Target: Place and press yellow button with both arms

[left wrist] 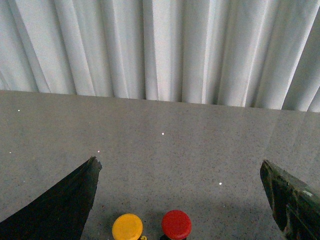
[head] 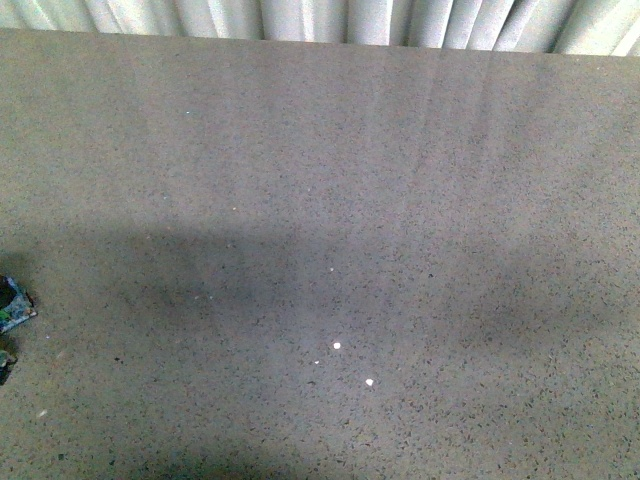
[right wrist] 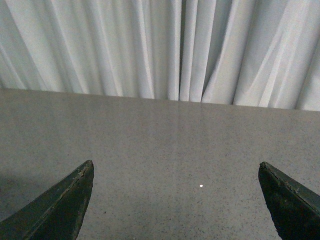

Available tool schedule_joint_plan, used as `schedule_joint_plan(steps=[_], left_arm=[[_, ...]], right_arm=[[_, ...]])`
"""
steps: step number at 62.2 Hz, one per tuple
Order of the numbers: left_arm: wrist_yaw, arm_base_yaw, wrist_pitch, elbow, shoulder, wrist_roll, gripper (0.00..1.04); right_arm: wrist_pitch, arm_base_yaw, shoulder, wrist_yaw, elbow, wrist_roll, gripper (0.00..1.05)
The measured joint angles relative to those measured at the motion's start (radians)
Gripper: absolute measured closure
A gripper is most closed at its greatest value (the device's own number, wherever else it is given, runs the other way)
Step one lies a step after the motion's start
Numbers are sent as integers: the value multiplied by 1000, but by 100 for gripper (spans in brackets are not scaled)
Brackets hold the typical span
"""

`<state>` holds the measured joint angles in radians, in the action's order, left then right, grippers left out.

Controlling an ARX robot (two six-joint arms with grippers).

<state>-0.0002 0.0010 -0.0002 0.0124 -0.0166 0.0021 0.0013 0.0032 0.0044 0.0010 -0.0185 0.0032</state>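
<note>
In the left wrist view the yellow button stands on the grey speckled table, only its domed cap showing at the picture's edge. A red-capped button stands right beside it. My left gripper is open and empty, its two dark fingers wide apart, with both buttons between them and nearer the wrist. My right gripper is open and empty over bare table. In the front view neither arm shows, and the yellow button is out of view there.
A small bluish-dark object pokes in at the front view's left edge. White pleated curtains hang behind the table's far edge. The grey table carries a broad shadow band across its middle.
</note>
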Motion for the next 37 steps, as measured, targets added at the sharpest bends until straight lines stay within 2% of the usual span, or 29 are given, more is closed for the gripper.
schedule_joint_plan(steps=[37], left_arm=[[0,0,0,0,0,0,9]], right_arm=[[0,0,0,0,0,0,9]])
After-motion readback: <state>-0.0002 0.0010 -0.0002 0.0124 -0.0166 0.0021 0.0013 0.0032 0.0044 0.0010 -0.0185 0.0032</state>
